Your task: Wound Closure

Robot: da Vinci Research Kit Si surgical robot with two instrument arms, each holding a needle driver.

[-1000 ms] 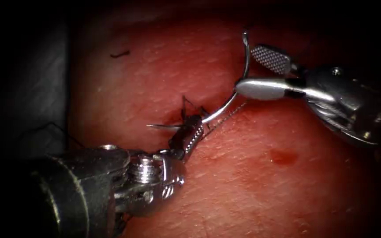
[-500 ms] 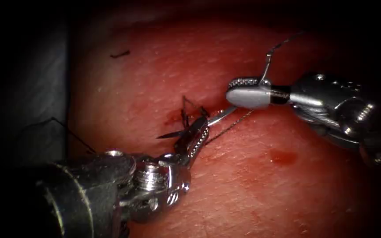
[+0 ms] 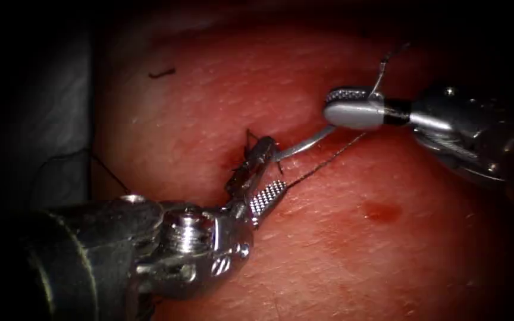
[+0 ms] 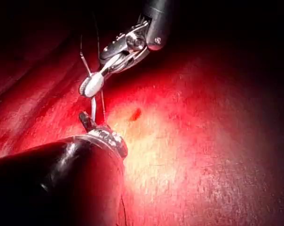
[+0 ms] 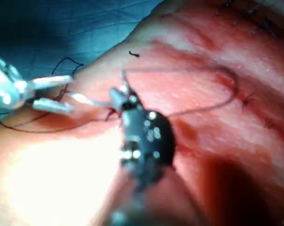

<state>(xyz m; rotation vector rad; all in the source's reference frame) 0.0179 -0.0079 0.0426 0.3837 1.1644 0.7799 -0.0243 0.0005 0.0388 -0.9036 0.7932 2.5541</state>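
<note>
Moved: we see the left steel tool (image 3: 260,172) has let go, jaws apart.
Needle: curved steel needle (image 3: 301,144) clamped near its tail by right tool (image 3: 352,110), lying toward the left tool, tip hidden.
Thread: dark thread (image 3: 328,159) beside it on red tissue (image 3: 340,249).

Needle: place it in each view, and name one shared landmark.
Endoscope view: needle arcs from the right tool, shut near its tail, to the left tool, open and empty.
Left wrist view: short bright sliver between both tools' tips.
Right wrist view: pale bar between them.
Landmark: the right tool's jaws.
</note>
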